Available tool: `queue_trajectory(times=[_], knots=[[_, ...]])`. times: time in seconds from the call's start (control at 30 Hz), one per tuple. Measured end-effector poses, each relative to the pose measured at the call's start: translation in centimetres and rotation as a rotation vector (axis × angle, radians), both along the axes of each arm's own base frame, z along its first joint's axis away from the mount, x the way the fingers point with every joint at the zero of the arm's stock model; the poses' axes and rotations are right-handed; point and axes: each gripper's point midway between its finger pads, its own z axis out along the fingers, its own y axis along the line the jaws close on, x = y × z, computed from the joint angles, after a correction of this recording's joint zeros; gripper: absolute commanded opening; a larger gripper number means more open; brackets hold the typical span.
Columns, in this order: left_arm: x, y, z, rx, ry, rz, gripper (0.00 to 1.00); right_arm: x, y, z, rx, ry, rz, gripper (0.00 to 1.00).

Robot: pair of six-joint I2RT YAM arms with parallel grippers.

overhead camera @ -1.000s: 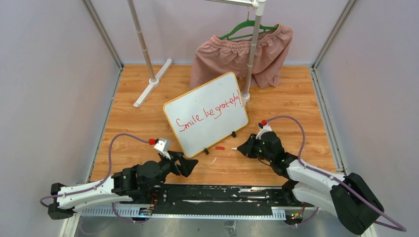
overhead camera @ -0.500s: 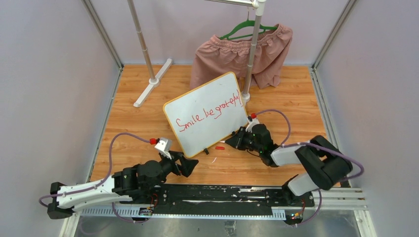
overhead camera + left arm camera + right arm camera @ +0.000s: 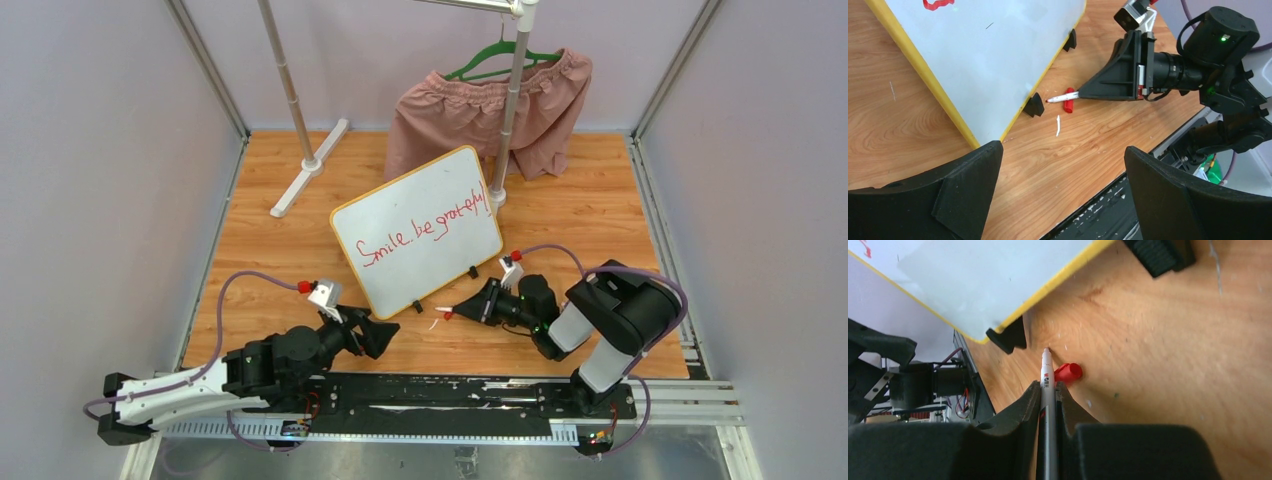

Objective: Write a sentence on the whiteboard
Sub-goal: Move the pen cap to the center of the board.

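Whiteboard (image 3: 432, 278), white rectangle with a yellow rim, sits mid wooden table (image 3: 600, 220); red cursive sentence (image 3: 425, 230) looks finished. My right gripper (image 3: 1048, 390) pinches a thin white marker (image 3: 1047, 371), tip just beside the small red cap (image 3: 1068, 372). Capping next, I judge: align slowly, the cap may roll. Black clip foot (image 3: 1008, 337) crowds the tip. Left gripper (image 3: 1060, 150) gapes empty by the board's corner.

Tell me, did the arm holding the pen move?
Yes. The right tool, shut on the pen, slid left along the whiteboard's near edge, up to the red cap.
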Motion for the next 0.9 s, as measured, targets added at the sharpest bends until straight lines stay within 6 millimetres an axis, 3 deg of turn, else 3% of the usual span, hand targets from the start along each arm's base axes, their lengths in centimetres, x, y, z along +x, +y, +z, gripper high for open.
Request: queue_trajectory(times=[0.27, 0.4, 0.5, 0.63, 0.8, 0.9], knots=[[-0.2, -0.3, -1.2, 0.036, 0.011, -0.02, 0.97, -2.6, -1.4, 0.1, 0.027, 0.014, 0.007, 0.0], [-0.3, -0.6, -1.6, 0.073, 0.004, -0.035, 1.0, -2.6, -1.6, 1.9, 0.069, -0.005, -0.013, 0.0], [-0.2, -0.7, -1.8, 0.142, -0.01, -0.049, 1.0, -2.4, -1.6, 5.6, 0.138, -0.078, -0.024, 0.0], [0.1, -1.7, 0.5, 0.225, -0.038, -0.08, 1.0, -1.7, -2.8, 12.3, 0.158, -0.237, -0.086, 0.0], [0.3, -4.6, 3.5, 0.276, -0.055, -0.133, 1.0, -1.2, -8.5, 22.6, 0.109, -0.436, -0.339, 0.0], [0.6, -7.0, 3.7, 0.365, -0.031, -0.169, 1.0, -1.5, -12.1, 25.1, 0.024, -0.464, -0.467, 0.0]])
